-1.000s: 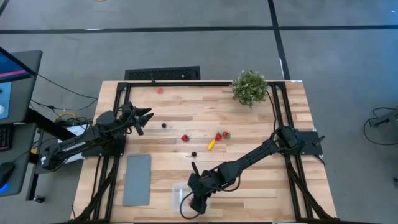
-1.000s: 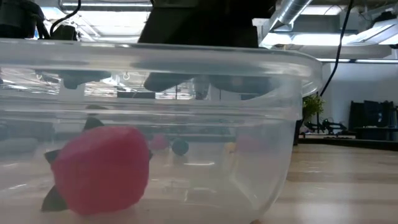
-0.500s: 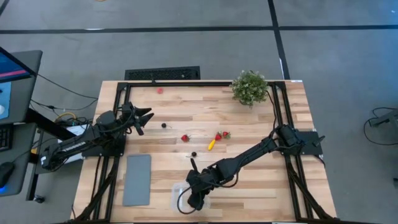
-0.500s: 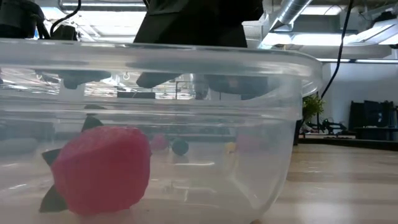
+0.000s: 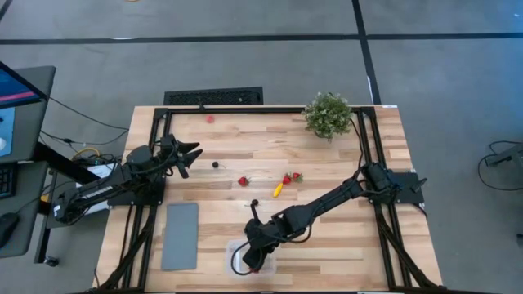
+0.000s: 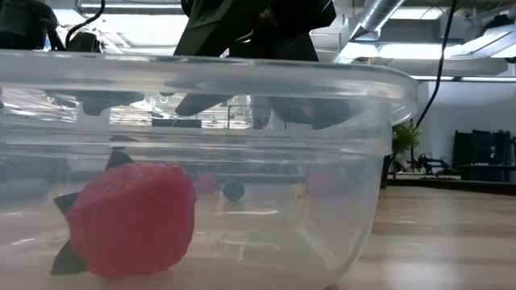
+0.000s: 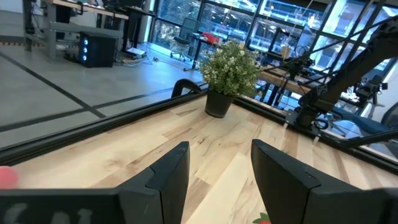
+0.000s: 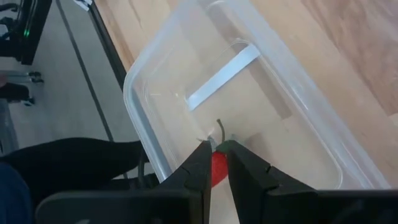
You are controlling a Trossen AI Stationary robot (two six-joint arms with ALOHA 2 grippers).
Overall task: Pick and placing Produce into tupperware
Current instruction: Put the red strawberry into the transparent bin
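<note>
The clear tupperware [image 5: 234, 255] stands at the table's near edge. One red strawberry [image 6: 133, 219] lies on its floor and also shows in the right wrist view [image 8: 217, 173]. My right gripper [image 5: 250, 260] hovers above the rim, pointing down, its fingers a narrow gap apart [image 8: 217, 146] right over that strawberry, touching nothing. Three strawberries [image 5: 243, 180] [image 5: 287, 179] [image 5: 297, 175], a yellow piece [image 5: 278, 189] and two black berries [image 5: 216, 164] [image 5: 254, 202] lie on the table's middle. My left gripper [image 5: 186, 155] waits open at the left [image 7: 217, 168].
A flat grey slab [image 5: 181, 235] lies left of the tupperware. A potted plant [image 5: 328, 114] stands at the far right, and a pink spot [image 5: 210, 118] is at the far edge. Black frame rails run along the left, right and far sides.
My right gripper has gone a little toward the table's far edge, staying over the tupperware. The strawberry inside has tipped slightly and settled on the container floor.
</note>
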